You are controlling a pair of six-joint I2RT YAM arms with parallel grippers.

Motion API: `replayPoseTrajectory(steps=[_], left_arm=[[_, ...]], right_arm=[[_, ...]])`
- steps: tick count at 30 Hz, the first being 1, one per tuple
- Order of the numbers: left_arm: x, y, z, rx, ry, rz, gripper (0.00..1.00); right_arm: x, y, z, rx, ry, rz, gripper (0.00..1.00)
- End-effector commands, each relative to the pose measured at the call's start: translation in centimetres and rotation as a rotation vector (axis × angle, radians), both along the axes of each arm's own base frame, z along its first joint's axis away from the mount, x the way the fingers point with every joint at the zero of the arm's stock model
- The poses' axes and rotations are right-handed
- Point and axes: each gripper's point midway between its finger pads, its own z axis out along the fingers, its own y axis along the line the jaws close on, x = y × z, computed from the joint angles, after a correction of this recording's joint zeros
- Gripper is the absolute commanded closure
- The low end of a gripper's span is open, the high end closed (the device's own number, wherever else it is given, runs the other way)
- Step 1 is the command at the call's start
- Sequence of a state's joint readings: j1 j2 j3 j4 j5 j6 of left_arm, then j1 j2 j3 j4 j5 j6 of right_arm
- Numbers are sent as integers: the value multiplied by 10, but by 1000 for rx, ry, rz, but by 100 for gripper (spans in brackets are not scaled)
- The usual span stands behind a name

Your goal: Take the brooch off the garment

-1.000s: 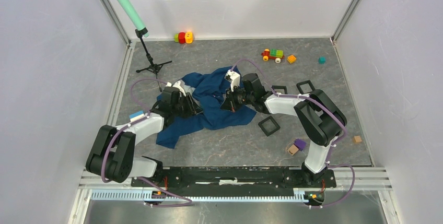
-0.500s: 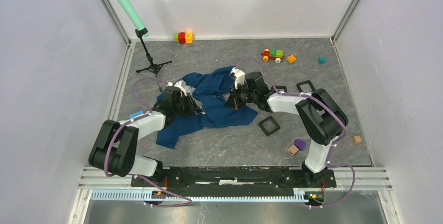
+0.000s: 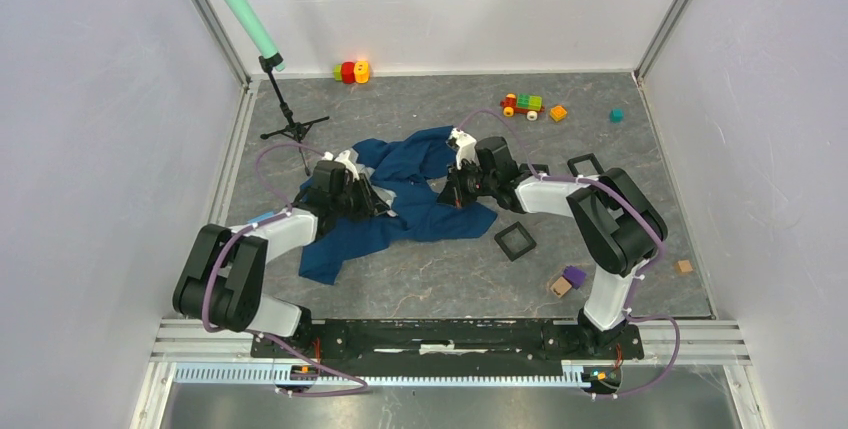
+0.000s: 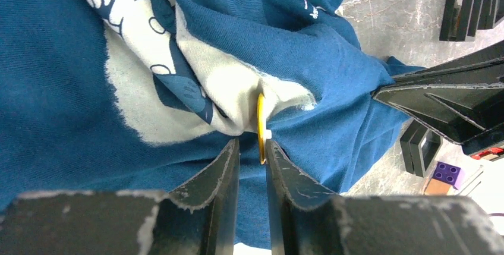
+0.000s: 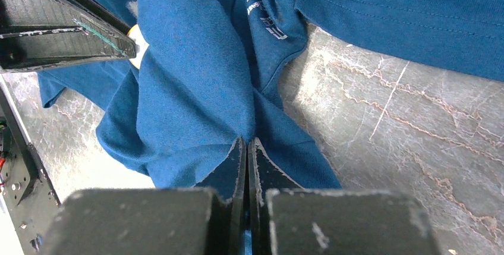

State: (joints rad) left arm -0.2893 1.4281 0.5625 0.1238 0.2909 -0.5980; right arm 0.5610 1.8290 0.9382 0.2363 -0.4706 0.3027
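Left wrist view: left fingers (image 4: 221, 175) slightly parted about the edge-on yellow brooch (image 4: 260, 125) on the dark blue T-shirt (image 4: 53, 88), grip impossible to tell; right fingers (image 5: 229, 169) clenched on a fold; black square frames (image 4: 460, 11) beyond on the bench (image 4: 404, 5).

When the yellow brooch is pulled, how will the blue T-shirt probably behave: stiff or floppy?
Probably floppy: the T-shirt lies in soft folds. It would likely lift with the brooch, unless the right gripper, pinching a fold, holds it down.
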Motion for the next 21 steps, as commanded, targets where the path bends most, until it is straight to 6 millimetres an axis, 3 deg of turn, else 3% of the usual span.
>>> replayPoseTrajectory(steps=[1,4,7,11,21], left_arm=[[16,-13,18,-40,-86,-74,74],[17,-18,16,-63,-73,-86,83],[18,-17,16,-63,-81,-79,97],[17,-7,25,-18,-121,-49,98],[8,22,53,111,-193,18,98]], right_arm=[[1,0,-1,0,1,-2,100],[0,0,-1,2,1,0,100],[-1,0,-1,5,4,5,100],[-1,0,3,9,-10,6,97],[1,3,43,57,-96,24,72]])
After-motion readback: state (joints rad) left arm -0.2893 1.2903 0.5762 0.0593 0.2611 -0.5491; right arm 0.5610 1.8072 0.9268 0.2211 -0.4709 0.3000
